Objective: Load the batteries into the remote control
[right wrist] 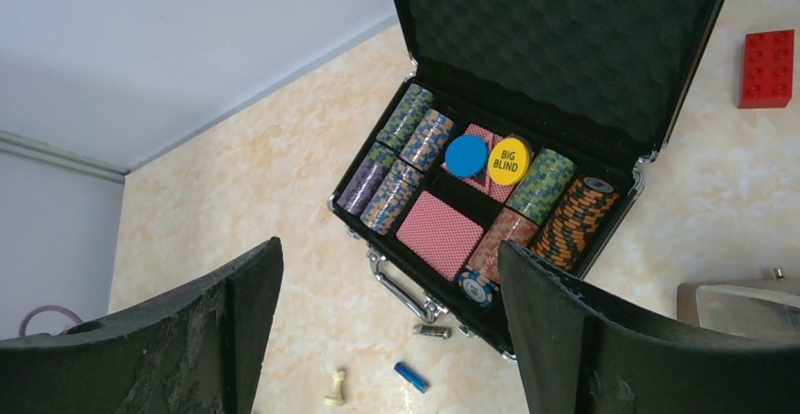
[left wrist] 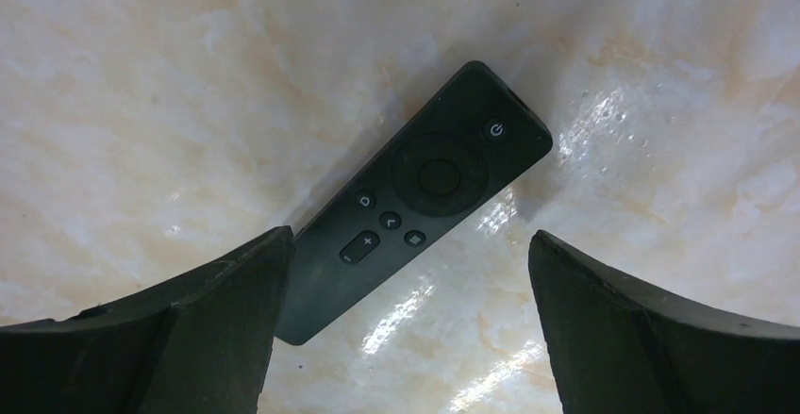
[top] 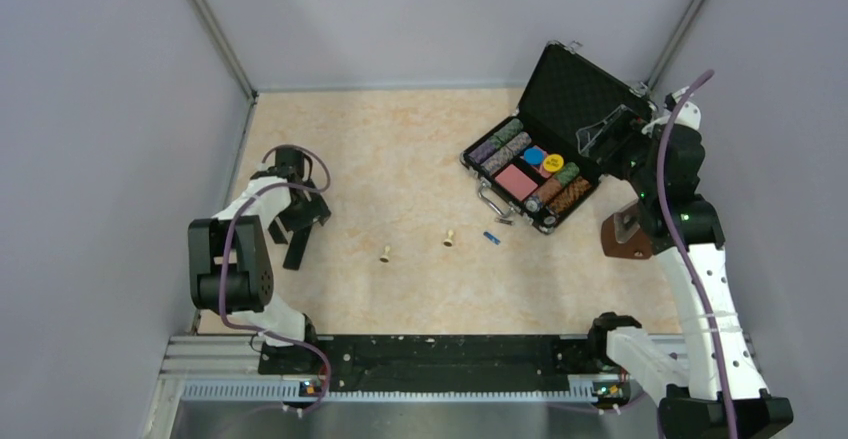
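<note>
The remote control is a slim black bar lying button side up on the marbled table; in the top view it is at the left. My left gripper is open and hovers just above it, its left finger over the remote's lower end. It shows in the top view. One blue battery lies near the table's middle. A greyish cell lies by the case handle. My right gripper is open and empty, raised at the far right. The back cover does not show separately.
An open black chip case with chip stacks and cards stands at the back right. Two beige pawns stand mid-table. A red brick lies beyond the case. A brown object sits by the right arm.
</note>
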You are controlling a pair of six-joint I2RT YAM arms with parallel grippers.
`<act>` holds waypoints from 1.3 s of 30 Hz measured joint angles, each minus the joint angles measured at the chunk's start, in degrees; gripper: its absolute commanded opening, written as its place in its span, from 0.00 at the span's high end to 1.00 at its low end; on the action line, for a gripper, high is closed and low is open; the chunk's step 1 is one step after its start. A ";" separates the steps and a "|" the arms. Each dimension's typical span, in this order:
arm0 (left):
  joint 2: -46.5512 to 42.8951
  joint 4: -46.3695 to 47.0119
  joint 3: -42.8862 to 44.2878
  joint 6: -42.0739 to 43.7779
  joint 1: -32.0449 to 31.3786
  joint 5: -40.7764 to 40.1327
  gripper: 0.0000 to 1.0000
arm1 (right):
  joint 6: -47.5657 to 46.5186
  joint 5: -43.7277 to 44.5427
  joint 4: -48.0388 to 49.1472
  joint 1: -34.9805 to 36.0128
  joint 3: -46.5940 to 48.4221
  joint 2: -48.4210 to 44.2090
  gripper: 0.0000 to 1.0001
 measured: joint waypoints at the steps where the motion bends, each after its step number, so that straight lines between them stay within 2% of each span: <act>1: 0.42 0.39 0.00 0.24 0.37 0.76 0.04 | 0.15 0.20 0.00 0.00 0.00 -0.02 0.17; 4: 2.08 1.22 0.24 0.74 0.94 2.29 0.12 | 0.28 0.68 -0.13 0.00 -0.02 0.04 0.18; 7: 4.17 1.40 1.53 1.16 1.09 4.00 0.16 | 0.31 0.98 -0.28 0.00 -0.09 0.11 0.18; 10: 4.85 1.68 2.03 1.11 1.22 5.70 0.25 | 0.31 1.31 -0.57 0.00 -0.39 0.22 0.18; 12: 5.11 2.03 2.14 0.94 1.27 6.80 0.39 | 0.31 1.55 -0.66 0.00 -0.39 0.33 0.18; 15: 5.38 2.16 2.32 0.13 1.25 7.74 0.64 | 0.33 1.79 -0.66 0.00 -0.85 0.26 0.18; 16: 5.38 2.10 2.32 -0.07 1.27 8.33 0.69 | 0.33 1.90 -0.61 0.00 -1.16 0.26 0.18; 21: 4.76 3.30 1.88 -2.64 0.85 12.61 0.69 | 0.35 1.90 -0.74 0.00 -2.27 0.33 0.21; 24: 4.26 4.26 1.22 -3.78 -0.57 14.25 0.48 | 0.39 1.42 -0.70 0.00 -2.64 0.72 0.21; 26: 4.24 4.44 1.20 -4.20 -1.29 14.36 0.38 | 0.39 0.96 -0.72 0.00 -3.08 0.98 0.21; 30: 3.85 5.25 0.94 -4.90 -1.77 14.60 0.34 | 0.61 0.17 -0.96 0.00 -4.70 1.20 0.21; 34: 3.69 5.51 0.72 -5.09 -1.97 14.51 0.43 | 0.83 -0.22 -1.68 0.00 -5.97 1.18 0.21; 37: 4.22 4.55 1.11 -4.72 -2.43 13.20 0.58 | 1.07 -0.35 -1.92 0.00 -6.10 1.18 0.22; 39: 5.01 3.45 2.05 -4.50 -2.60 12.39 0.72 | 1.38 -0.98 -1.90 0.00 -6.10 1.16 0.22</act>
